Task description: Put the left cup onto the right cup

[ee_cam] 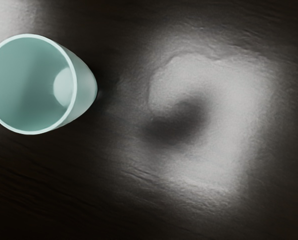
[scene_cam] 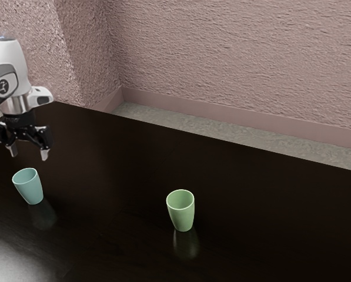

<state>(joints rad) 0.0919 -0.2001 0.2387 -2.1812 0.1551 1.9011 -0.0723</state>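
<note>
A pale teal cup [scene_cam: 28, 185] stands upright on the dark table [scene_cam: 104, 235] at the exterior view's left. A light green cup [scene_cam: 180, 210] stands upright near the middle, well apart from it. My gripper [scene_cam: 28, 153] hangs open a little above the teal cup, slightly behind it, with nothing between its fingers. In the wrist view I look down into the teal cup [ee_cam: 34, 84], whose inside is empty.
The glossy dark table [ee_cam: 198, 165] reflects both cups and a bright patch of light. Its far edge runs diagonally, with a grey floor strip [scene_cam: 240, 135] and a rough pink wall [scene_cam: 234, 53] beyond it.
</note>
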